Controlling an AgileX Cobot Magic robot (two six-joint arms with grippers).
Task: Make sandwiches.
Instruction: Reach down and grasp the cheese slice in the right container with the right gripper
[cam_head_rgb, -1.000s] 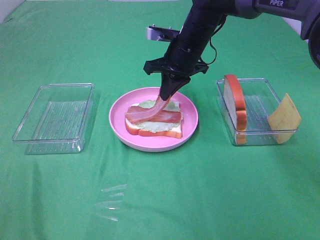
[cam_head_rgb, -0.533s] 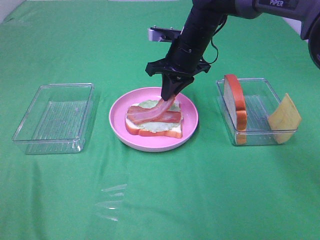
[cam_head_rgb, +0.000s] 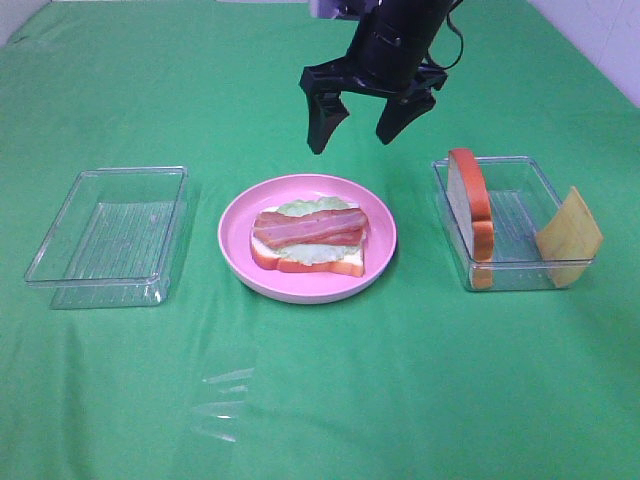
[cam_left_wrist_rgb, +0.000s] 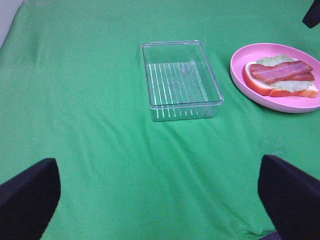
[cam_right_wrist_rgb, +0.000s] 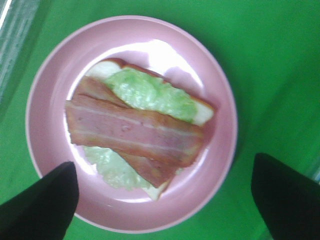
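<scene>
Black arm (cam_head_rgb: 400, 35), pointed black claw (cam_head_rgb: 352, 143)

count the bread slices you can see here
2. One bread slice lies on the pink plate under lettuce and bacon; the other slice stands on edge in the right-hand tray. None looks hidden.

My overhead feed is bright and even, lit softly from above. The round pink plate (cam_head_rgb: 228, 245) and the clear rectangular plastic trays by the left edge (cam_head_rgb: 105, 235) and right edge (cam_head_rgb: 515, 225) throw only faint, tight shadows on the green cloth (cam_head_rgb: 400, 380). Pale glints lie near the front edge. My right wrist feed is soft all over, with white glare on the plate, and the black fingertips (cam_right_wrist_rgb: 40, 205) of the right gripper (cam_right_wrist_rgb: 161, 165) are smeared. The left wrist feed is sharper, but the left gripper (cam_left_wrist_rgb: 160, 192) shows dark fingers (cam_left_wrist_rgb: 30, 195) as featureless blobs.
</scene>
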